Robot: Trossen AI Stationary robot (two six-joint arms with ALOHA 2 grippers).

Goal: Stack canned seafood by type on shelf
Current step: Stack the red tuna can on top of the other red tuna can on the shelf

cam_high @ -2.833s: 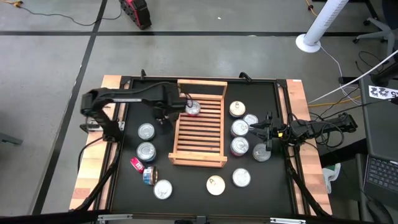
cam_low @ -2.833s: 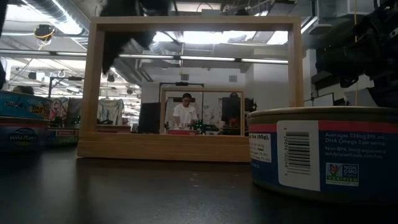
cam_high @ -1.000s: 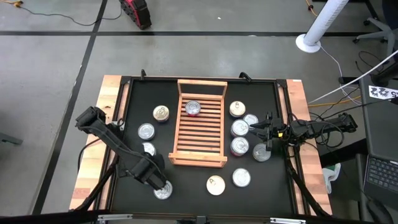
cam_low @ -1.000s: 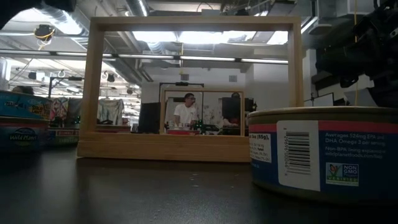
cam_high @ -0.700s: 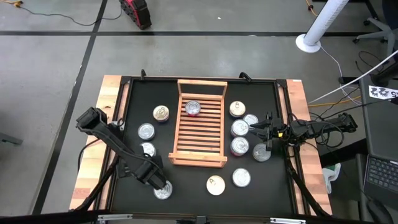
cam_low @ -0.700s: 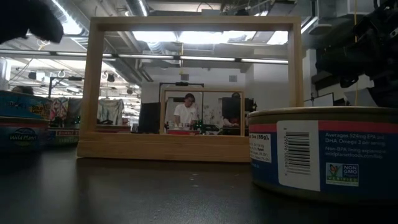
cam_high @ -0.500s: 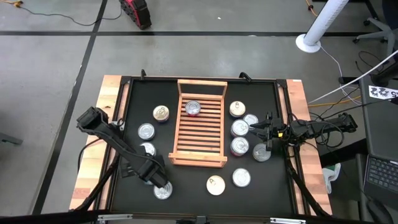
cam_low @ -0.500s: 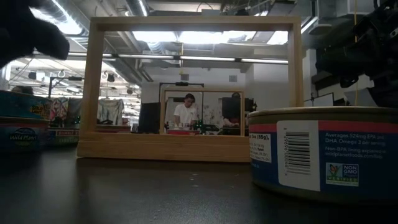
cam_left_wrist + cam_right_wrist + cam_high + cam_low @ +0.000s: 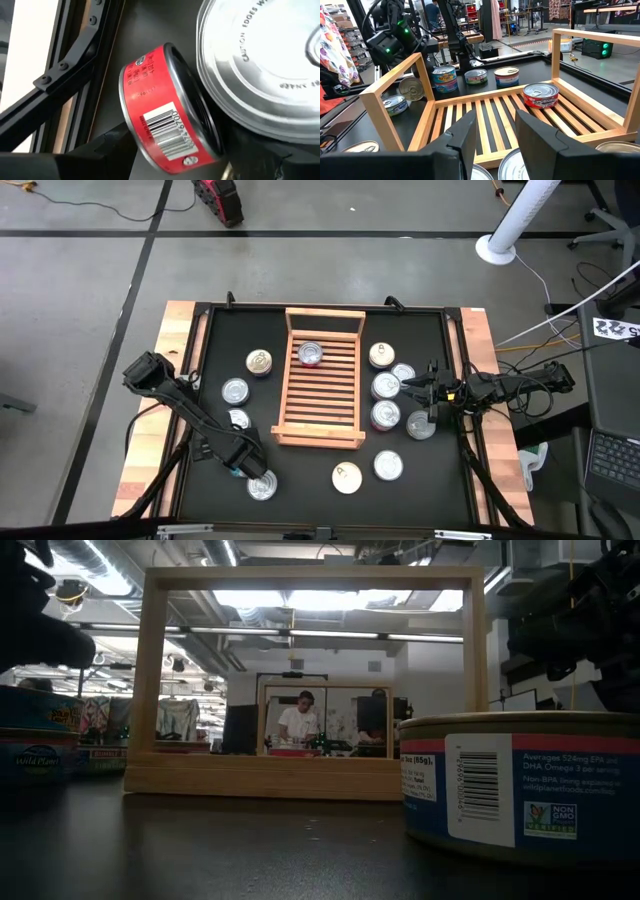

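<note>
High view: we find the left gripper (image 9: 247, 468) low at the worktop's near-left tins; right gripper (image 9: 420, 387) waits beside the shelf (image 9: 320, 376), which bears one red tin (image 9: 311, 354).
Left wrist: jaws wide, empty; a red tin (image 9: 167, 110) lies tilted against a silver lid (image 9: 260, 65).
Right wrist: jaws half open, empty.
Handling: rigid, slick, fairly light; we advise gripping across the rim.

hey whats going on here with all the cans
A two-armed robot is sorting canned seafood onto a wooden shelf. One red-labelled can sits on its slats; the rest lie scattered on the black table either side. The left pincer is open, down at the near left corner by a red tin lying on its side next to a silver-lidded can. The right pincer waits among the cans right of the shelf, holding nothing.
</note>
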